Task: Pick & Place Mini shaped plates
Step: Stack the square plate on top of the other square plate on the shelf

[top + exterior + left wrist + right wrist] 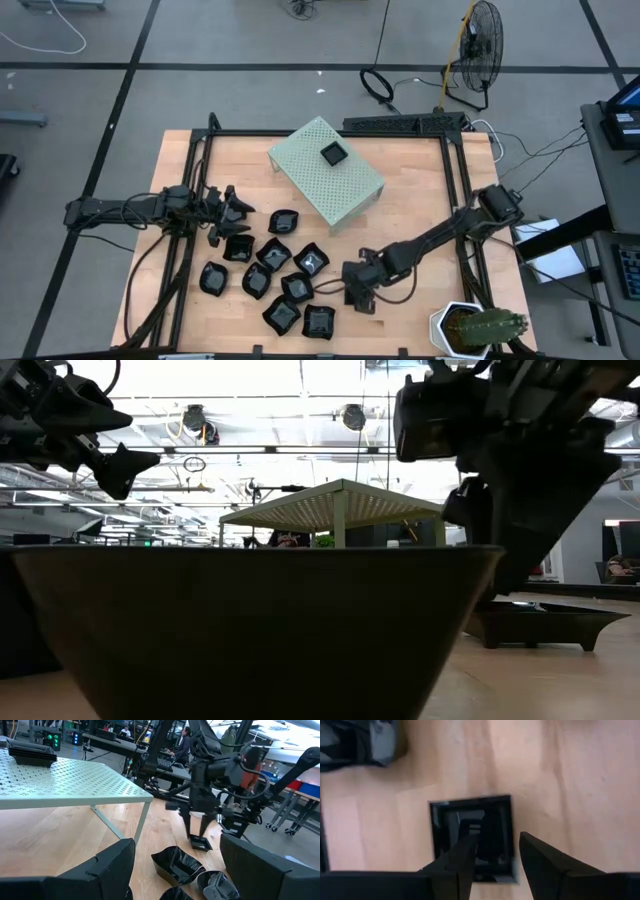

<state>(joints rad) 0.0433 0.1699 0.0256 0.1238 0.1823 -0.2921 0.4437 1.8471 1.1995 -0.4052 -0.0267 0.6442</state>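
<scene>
Your right gripper (495,855) hangs directly over a small square plate (472,837) lying flat on the table (420,215). Its jaws are parted, and one finger (465,855) sits above the plate's interior while the other stands past its rim. Whether either tip touches the plate cannot be told. From the left wrist view, the same plate (201,842) lies just below the right fingertips.

Your left gripper (238,207) waits at the left of the table with jaws spread, holding nothing.

Count from the high view:
- Loose plates (272,255) clustered between the two arms: about ten.
- One stack of plates (333,153) on the pale green perforated box (345,190).
- One box.
</scene>
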